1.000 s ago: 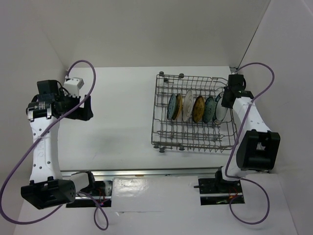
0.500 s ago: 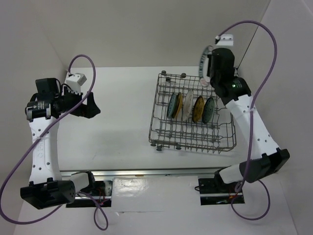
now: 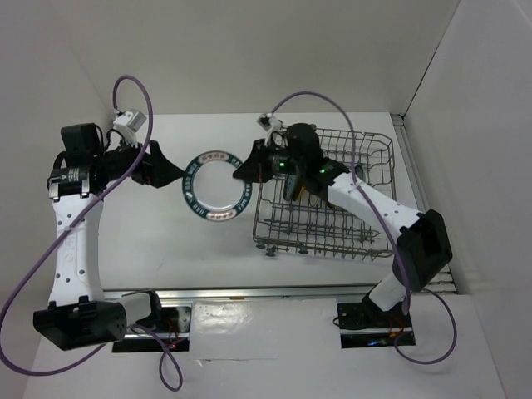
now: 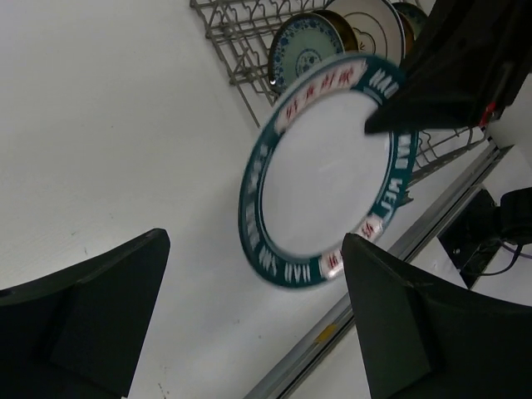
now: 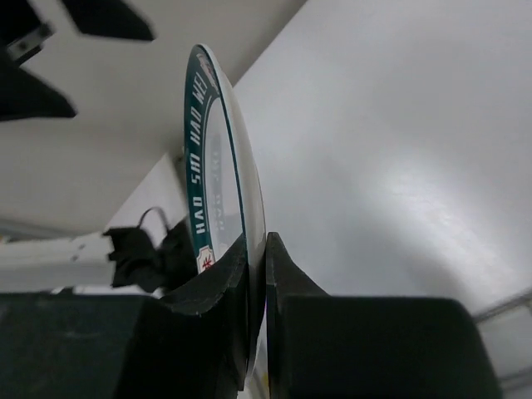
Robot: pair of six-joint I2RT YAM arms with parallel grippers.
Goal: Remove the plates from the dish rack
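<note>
One teal-rimmed plate [image 3: 218, 186] hangs pinched in the right gripper [image 3: 248, 172] beside the dish rack [image 3: 332, 239]; the left gripper [image 3: 176, 174] gapes wide, seemingly clear of it.

The left arm [image 3: 71, 249] and right arm [image 3: 376, 204] are white-shelled with black joints, a purple cable [image 3: 126, 78] looping off each. Green lights [image 3: 287, 165] glow at the right wrist. Left tool [image 4: 253, 241] and right tool [image 5: 256, 241] are black.

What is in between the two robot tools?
The teal-rimmed plate, as the top view shows. The right tool is shut on one edge of it, and the left tool is open on its other side.
</note>
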